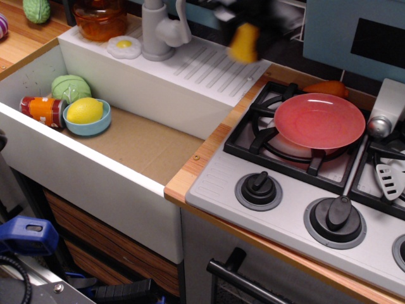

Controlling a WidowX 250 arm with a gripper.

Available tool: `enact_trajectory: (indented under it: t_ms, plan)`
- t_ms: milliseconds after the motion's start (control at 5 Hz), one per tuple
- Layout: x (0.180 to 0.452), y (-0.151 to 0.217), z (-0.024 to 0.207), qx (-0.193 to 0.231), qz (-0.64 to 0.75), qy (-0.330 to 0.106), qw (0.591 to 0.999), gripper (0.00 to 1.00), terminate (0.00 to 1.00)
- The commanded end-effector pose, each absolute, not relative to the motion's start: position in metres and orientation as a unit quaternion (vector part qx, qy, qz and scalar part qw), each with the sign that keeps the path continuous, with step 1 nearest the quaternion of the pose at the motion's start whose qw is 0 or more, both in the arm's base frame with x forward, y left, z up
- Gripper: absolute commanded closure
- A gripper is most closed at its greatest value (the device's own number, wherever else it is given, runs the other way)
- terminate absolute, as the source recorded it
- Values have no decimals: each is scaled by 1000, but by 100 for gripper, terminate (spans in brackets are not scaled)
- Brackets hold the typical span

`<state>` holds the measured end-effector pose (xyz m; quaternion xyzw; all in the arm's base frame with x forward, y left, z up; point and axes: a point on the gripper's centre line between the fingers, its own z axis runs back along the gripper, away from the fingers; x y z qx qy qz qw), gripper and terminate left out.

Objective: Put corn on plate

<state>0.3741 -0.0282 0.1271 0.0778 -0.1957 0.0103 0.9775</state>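
- Gripper (243, 28) — dark and motion-blurred at the top edge; fingers pinch the corn.
- Corn (244, 43) — yellow, blurred, held in the air between the fingers, above the ridged drainboard (212, 66).
- Plate (319, 120) — red-pink, on the stove burner (288, 149), below and to the right of the fingers, well apart.
- Lemon (85, 110) — in the light-blue bowl (85, 123), inside the sink (136, 145), far down-left of the fingers.

The corn (244, 43) and the gripper (247, 22) above it are motion-blurred near the counter's back edge; its jaws cannot be read. A purple object (2, 26) is cut off at the left edge.
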Motion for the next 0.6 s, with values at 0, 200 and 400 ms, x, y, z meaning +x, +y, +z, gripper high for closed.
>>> enact_trajectory:
  t_ms: [0,200,400]
  plan:
    - [386,-77,151,55,25,-224,973,100,0]
    - [381,-90,141,29,47,-214,975,100,0]
    - [378,-95,128,21,65,-206,976,100,0]
